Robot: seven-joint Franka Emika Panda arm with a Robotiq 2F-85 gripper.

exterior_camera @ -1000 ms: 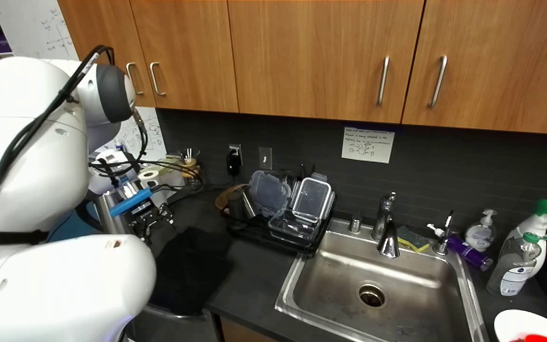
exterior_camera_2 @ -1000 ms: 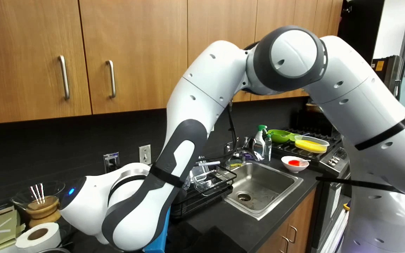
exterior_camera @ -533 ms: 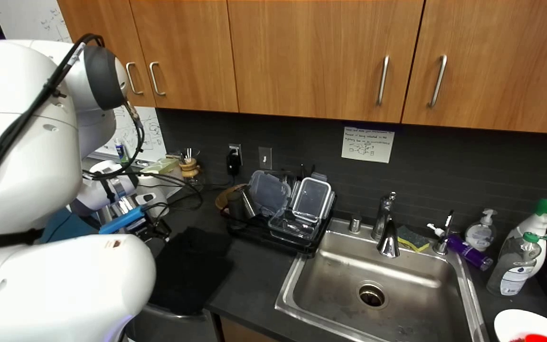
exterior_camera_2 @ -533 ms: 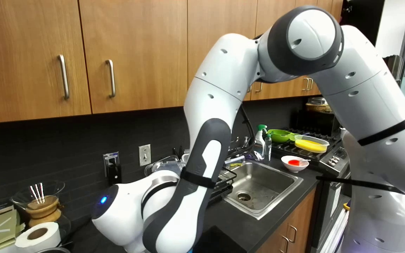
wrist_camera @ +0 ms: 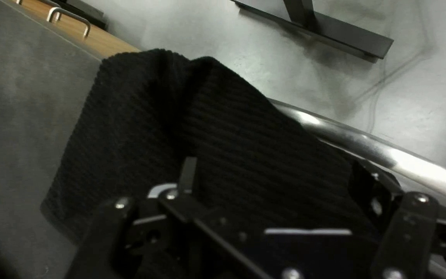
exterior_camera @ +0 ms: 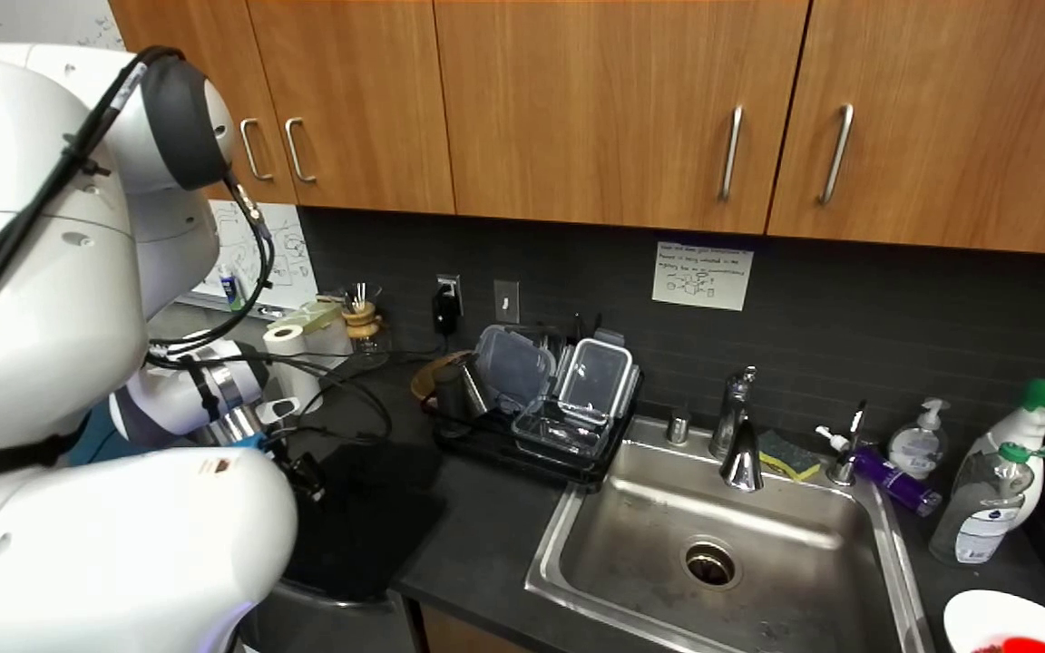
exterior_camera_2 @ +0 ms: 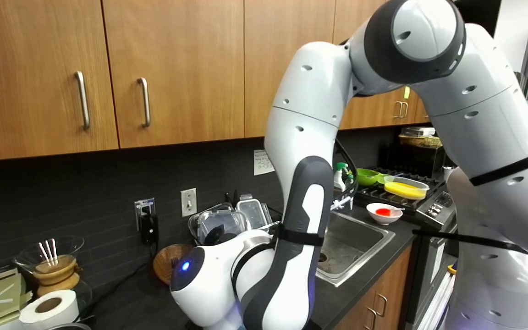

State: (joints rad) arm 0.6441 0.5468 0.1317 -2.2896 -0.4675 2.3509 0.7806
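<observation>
Gripper [wrist_camera: 276, 166], wrist view: jaws spread wide, empty
Black cloth [wrist_camera: 238, 124], wrist view: dead ahead, long axis unclear tbh
Black cloth, in an exterior view: on counter [exterior_camera: 495, 526], just off the gripper towards the sink [exterior_camera: 631, 562]
Arm [exterior_camera_2: 305, 133], in an exterior view: can't see gripper past it

Black cloth [wrist_camera: 246, 139] lies on the counter [wrist_camera: 25, 116]; ribbed, creased.

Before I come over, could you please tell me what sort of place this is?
Most likely a workplace kitchen: a metal sink and a stove show the kitchen, while a scribbled whiteboard hints at the workplace.
</observation>
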